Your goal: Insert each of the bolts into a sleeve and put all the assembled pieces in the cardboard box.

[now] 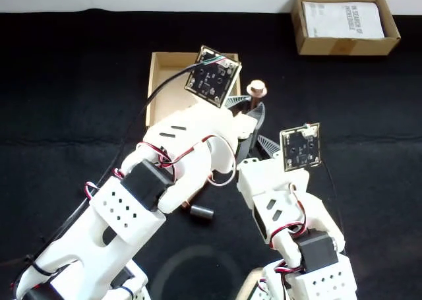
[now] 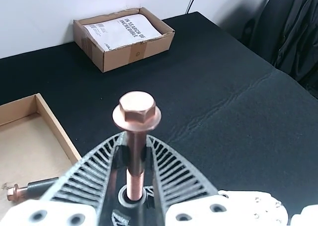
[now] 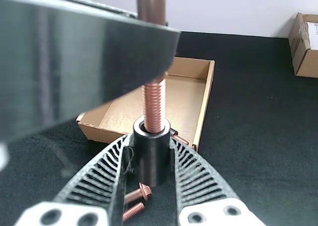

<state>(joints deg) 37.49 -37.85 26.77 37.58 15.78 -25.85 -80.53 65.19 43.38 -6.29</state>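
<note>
Black bench [image 1: 72, 76] carries everything. Reference: the open cardboard box [image 1: 153, 82].

Left arm [image 1: 165, 175] lies across the near edge of the cardboard box. Right arm [image 1: 290, 208] is just off the box, on the side facing the second box.

The second box [image 1: 330, 47], with a printed sheet inside, is well apart from the cardboard box, at the bench's far edge.

Left gripper [image 2: 133, 154]: fingers pinching the bolt [image 2: 136, 114] on its shank, upright, hex head on top, just beside the cardboard box wall.

Right gripper [image 3: 151, 142]: fingers clamped on the black sleeve [image 3: 151, 161], upright, directly under the bolt. The bolt's threaded end sits in the sleeve bore; most of the thread is still showing above it.

One assembled piece [image 2: 30, 188] lies flat on the cardboard box floor, partly hidden behind a finger.

Spare sleeve [image 1: 201, 212] lies on the bench, well apart from the cardboard box, near the arm bases.

Two loose bolts [image 3: 137, 193] lie on the bench near the outside of the cardboard box wall.
</note>
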